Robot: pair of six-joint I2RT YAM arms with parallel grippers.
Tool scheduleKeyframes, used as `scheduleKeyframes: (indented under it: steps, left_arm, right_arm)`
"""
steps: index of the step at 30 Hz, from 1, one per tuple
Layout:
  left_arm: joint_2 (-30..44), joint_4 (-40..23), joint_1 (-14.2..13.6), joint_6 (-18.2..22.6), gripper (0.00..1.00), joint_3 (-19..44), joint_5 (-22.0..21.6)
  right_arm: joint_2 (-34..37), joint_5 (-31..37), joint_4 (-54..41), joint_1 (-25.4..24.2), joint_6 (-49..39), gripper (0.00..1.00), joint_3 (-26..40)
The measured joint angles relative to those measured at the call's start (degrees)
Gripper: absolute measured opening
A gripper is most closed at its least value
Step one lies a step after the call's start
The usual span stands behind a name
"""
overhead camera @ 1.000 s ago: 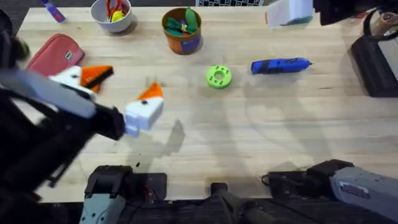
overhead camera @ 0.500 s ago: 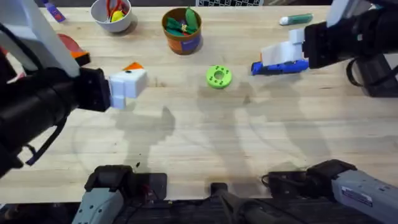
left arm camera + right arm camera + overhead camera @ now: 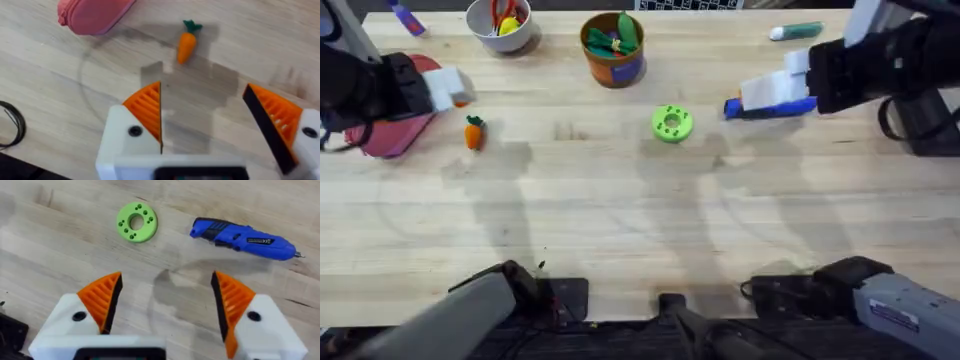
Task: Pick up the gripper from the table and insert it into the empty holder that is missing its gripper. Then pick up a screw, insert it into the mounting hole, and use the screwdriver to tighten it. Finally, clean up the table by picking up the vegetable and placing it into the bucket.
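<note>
Up on the overhead view, the left gripper (image 3: 448, 88) is hanging at the table's far left, over the pink pouch (image 3: 395, 118), and the carrot (image 3: 473, 132) is lying just beside it on the bare wood. The left wrist view is giving us what the overhead cannot: the left gripper (image 3: 215, 125) is spread wide, both orange pads (image 3: 147, 107) bare, nothing between them, with the carrot (image 3: 187, 44) lying flat beyond them, green top pointing away. Over on the other side, the right gripper (image 3: 775, 90) is hovering above the blue screwdriver (image 3: 790, 106), covering much of it from above. The right wrist view is showing that screwdriver (image 3: 245, 239) whole, lying on its side with the silver bit at one end, near the green disc (image 3: 137, 222), and the right gripper (image 3: 167, 300) is gaping wide with nothing held. The bucket (image 3: 613, 50) is standing at the far edge, middle-left, with green and orange bits inside that are hard to make out. The white bowl (image 3: 500, 22) is cut off by the frame's top edge.
</note>
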Motion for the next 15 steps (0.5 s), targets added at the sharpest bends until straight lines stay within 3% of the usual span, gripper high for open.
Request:
scheduleKeyframes:
  steps: [3, 8, 15]
  left_arm:
    - [6.2, 2.2, 1.3, 2.5, 0.985, 1.1, 0.9]
    - [14.7, 4.3, 1.0, 9.2, 0.985, 1.2, 2.3]
    - [27.3, 8.8, 1.0, 15.2, 0.985, 1.7, 1.7]
  right_arm:
    - [0.0, 0.0, 0.0, 0.0, -0.2, 0.993, 0.0]
    - [0.0, 0.0, 0.0, 0.0, -0.2, 0.993, 0.0]
    - [0.0, 0.0, 0.0, 0.0, -0.2, 0.993, 0.0]
